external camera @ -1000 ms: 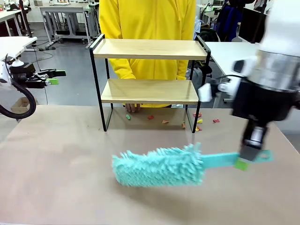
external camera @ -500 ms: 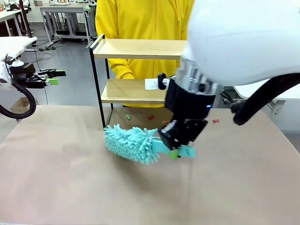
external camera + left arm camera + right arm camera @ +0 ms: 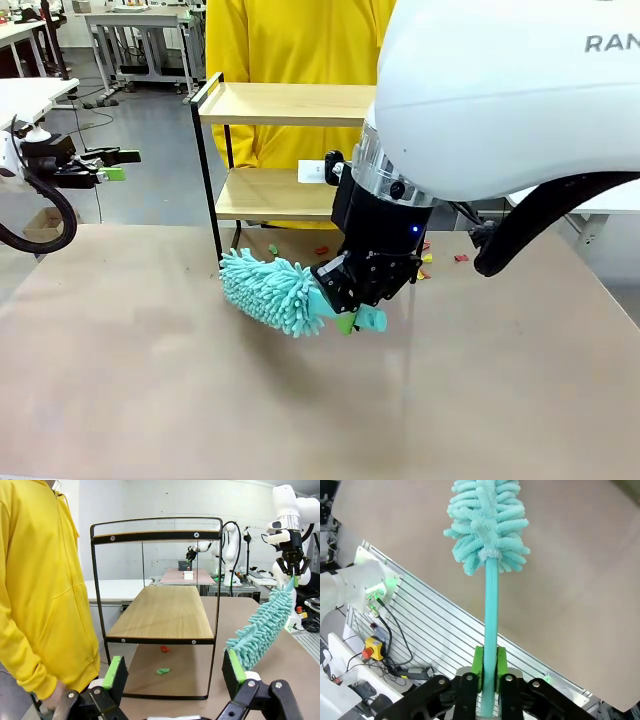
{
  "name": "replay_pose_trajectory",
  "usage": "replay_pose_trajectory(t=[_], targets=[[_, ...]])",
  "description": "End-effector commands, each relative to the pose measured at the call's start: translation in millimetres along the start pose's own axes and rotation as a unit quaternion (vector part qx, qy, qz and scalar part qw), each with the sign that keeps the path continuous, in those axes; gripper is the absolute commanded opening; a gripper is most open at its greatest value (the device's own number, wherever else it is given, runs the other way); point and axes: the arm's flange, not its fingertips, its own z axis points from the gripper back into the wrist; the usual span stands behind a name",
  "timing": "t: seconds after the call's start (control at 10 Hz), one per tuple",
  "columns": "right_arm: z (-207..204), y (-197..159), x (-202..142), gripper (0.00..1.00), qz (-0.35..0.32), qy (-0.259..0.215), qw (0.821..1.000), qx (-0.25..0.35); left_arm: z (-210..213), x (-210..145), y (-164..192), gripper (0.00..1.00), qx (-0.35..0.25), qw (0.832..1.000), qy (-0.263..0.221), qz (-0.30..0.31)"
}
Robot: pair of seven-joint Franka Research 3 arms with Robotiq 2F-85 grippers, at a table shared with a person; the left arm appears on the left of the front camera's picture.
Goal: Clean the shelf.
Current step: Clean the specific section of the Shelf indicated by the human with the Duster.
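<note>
The right gripper (image 3: 489, 661) is clamped on the thin teal handle of a fluffy teal microfibre duster (image 3: 272, 291), its green pads (image 3: 478, 666) pressed against both sides of the stick. In the right wrist view the shaggy head stretches straight out beyond the fingertips, over the tan tabletop (image 3: 150, 380). In the front view the head juts from this gripper toward the robot's left and slightly up.

The small two-tier rack of light wooden boards in a thin black metal frame (image 3: 290, 103) stands just beyond the right gripper, on the far part of the table. The duster's tip is close to the rack's front leg on the robot's left. Whether they touch cannot be told.

Small red and green paper scraps (image 3: 163, 670) lie on the table under the lower board. A person in a yellow hooded top (image 3: 300, 40) stands behind the rack.

The left gripper (image 3: 174, 666) is spread wide with nothing between its fingers. It points at the rack's open end, off to the side and well apart from it.
</note>
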Motion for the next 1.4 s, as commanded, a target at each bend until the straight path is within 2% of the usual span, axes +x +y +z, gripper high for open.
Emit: replay_pose_trajectory(t=[0.0,0.1,0.3,0.5,0.8,0.9,1.1,1.3], targets=[[2.4,-1.4,-1.5,0.13,0.005,0.001,1.0,-0.007,0.1,2.5,-2.1,1.0,0.002,1.0,-0.001,-0.005],[0.0,0.0,0.0,0.13,0.0,0.0,1.0,0.0,0.1,2.5,-2.1,1.0,0.002,1.0,-0.001,-0.005],[-24.3,36.4,46.1,0.13,-0.081,0.002,0.996,-0.028,0.1,2.5,-2.1,1.0,0.002,1.0,-0.001,-0.005],[-36.8,52.3,76.1,0.13,-0.115,-0.025,0.993,-0.006,0.1,2.5,-2.1,1.0,0.002,1.0,-0.001,-0.005],[-59.0,80.3,113.3,0.13,-0.198,-0.087,0.976,-0.029,0.1,2.5,-2.1,1.0,0.002,1.0,-0.001,-0.005],[-69.1,92.4,125.1,0.13,-0.21,-0.116,0.969,-0.057,0.1,2.5,-2.1,1.0,0.002,1.0,-0.001,-0.005],[-83.6,105.3,148.3,0.13,-0.208,-0.168,0.961,-0.076,0.1,2.5,-2.1,1.0,0.002,1.0,-0.001,-0.005],[-99.5,107.0,176.0,0.13,-0.208,-0.178,0.955,-0.113,0.1,2.5,-2.1,1.0,0.002,1.0,-0.001,-0.005]])
